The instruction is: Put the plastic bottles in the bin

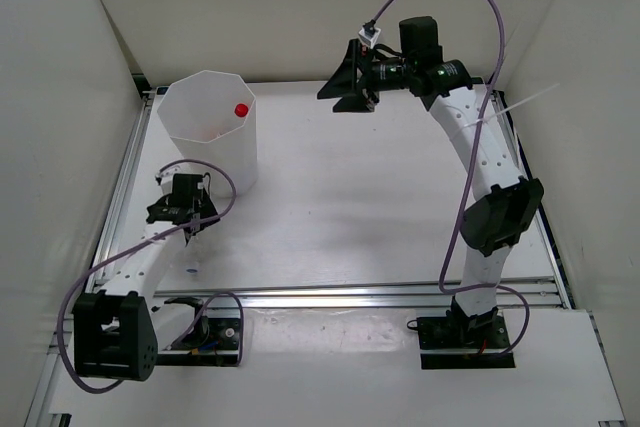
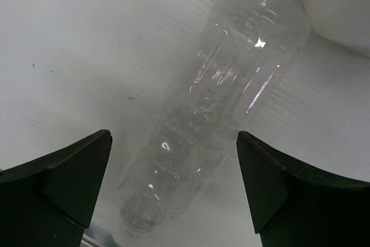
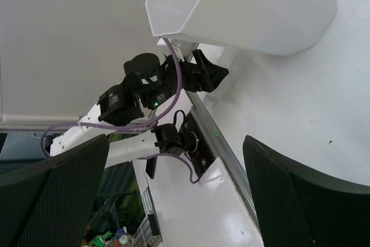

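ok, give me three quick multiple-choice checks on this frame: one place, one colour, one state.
1. Where is the unlabelled clear bottle?
A. lying on the table between the left end effector's fingers
B. upright by the far wall
C. on the near rail

2. What colour is the cap showing inside the bin?
A. green
B. red
C. yellow

3. The right end effector is:
A. shut on a bottle
B. shut, empty
C. open, empty

Key: 1 A, the left wrist view shows it on its side between the spread fingers. 2 B, the top view shows a red dot inside the rim. 3 C, its fingers stand wide apart with nothing between them.
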You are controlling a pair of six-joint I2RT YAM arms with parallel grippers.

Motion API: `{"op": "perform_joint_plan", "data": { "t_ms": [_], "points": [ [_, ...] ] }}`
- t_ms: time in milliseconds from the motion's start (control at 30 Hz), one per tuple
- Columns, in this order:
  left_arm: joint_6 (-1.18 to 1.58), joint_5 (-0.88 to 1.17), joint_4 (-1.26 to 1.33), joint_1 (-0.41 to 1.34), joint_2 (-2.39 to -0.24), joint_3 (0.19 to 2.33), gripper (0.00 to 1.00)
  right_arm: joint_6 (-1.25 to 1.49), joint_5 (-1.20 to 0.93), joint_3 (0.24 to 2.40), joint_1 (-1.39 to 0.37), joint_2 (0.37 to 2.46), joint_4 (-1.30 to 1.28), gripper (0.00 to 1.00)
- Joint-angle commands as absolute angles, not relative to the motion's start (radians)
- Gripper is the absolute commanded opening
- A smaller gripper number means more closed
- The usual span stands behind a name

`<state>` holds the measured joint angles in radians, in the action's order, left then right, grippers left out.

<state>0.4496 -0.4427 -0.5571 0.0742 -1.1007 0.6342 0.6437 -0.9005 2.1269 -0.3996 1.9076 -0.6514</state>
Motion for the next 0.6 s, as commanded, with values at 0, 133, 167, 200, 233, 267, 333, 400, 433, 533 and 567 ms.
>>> {"op": "perform_joint_plan", "data": {
  "t_ms": [0, 133, 167, 200, 233, 267, 333, 400, 433, 533, 567],
  "points": [
    [0.491, -0.447, -0.485, 0.087, -1.115, 0.592, 1.0, 0.623, -0.934, 2.117, -0.379, 1.842, -0.637, 1.0],
    [0.554, -0.408, -0.463, 0.087, -1.124, 0.548, 1.0, 0.623, -0.934, 2.117, -0.37, 1.833, -0.646, 1.0],
    [0.564, -0.393, -0.453, 0.087, -1.124, 0.537, 0.95, 0.623, -0.934, 2.117, -0.37, 1.833, -0.646, 1.0],
    [0.565, -0.382, -0.453, 0.087, -1.124, 0.537, 0.87, 0.623, -0.934, 2.108, -0.37, 1.833, -0.646, 1.0],
    [0.575, -0.365, -0.453, 0.087, -1.112, 0.537, 0.67, 0.623, -0.934, 2.108, -0.37, 1.833, -0.646, 1.0],
    [0.566, -0.354, -0.453, 0.087, -1.097, 0.537, 0.58, 0.623, -0.934, 2.108, -0.37, 1.833, -0.646, 1.0],
    [0.528, -0.303, -0.453, 0.087, -1.056, 0.537, 0.37, 0.623, -0.943, 2.108, -0.37, 1.842, -0.646, 1.0],
    [0.511, -0.288, -0.486, 0.087, -1.02, 0.56, 0.32, 0.623, -0.943, 2.108, -0.37, 1.853, -0.646, 1.0],
    [0.521, -0.288, -0.512, 0.087, -1.0, 0.574, 0.32, 0.623, -0.943, 2.108, -0.37, 1.853, -0.646, 1.0],
    [0.589, -0.346, -0.665, 0.087, -0.925, 0.699, 0.31, 0.632, -0.943, 2.118, -0.37, 1.876, -0.646, 1.0],
    [0.618, -0.362, -0.737, 0.087, -0.889, 0.788, 0.31, 0.632, -0.943, 2.128, -0.37, 1.876, -0.637, 1.0]
  ]
}}
